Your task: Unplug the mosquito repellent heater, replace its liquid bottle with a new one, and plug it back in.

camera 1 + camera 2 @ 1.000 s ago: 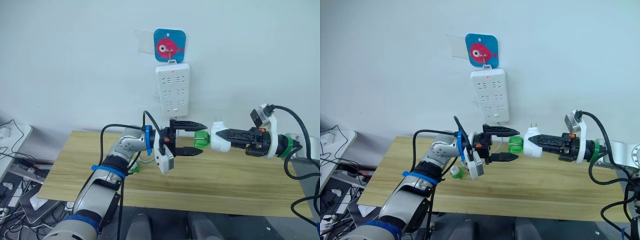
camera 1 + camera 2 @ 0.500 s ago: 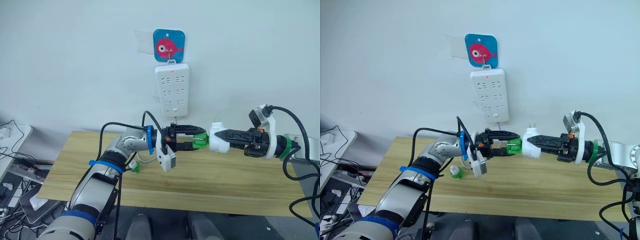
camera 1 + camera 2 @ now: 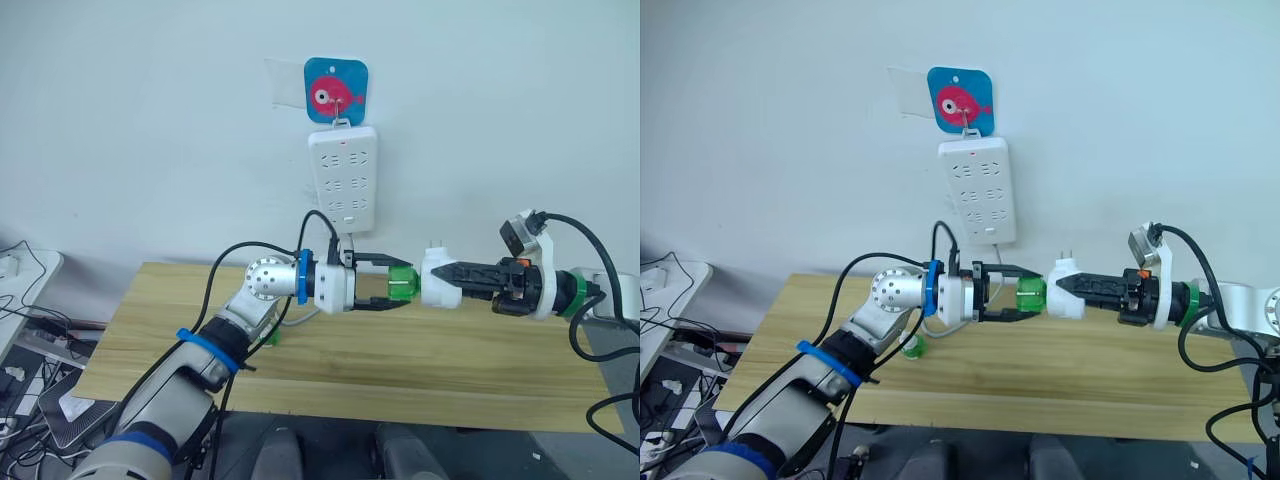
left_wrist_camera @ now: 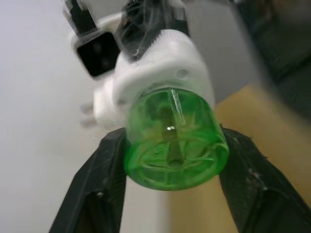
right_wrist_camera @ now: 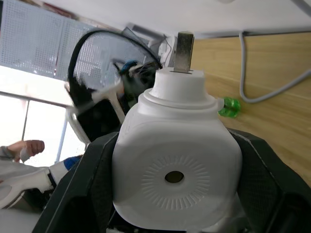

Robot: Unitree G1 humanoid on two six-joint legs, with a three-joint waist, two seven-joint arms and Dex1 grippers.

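White mosquito repellent heater [image 3: 440, 280] unplugged, held midair; green bottle [image 3: 401, 284] attached

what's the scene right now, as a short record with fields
heater: mosquito repellent heater unplugged, held in the air over the table by the right gripper
bottle: green liquid bottle on the heater's end, between the left gripper fingers
power strip: power strip hanging on the wall, sockets free
spare: small green bottle on the table
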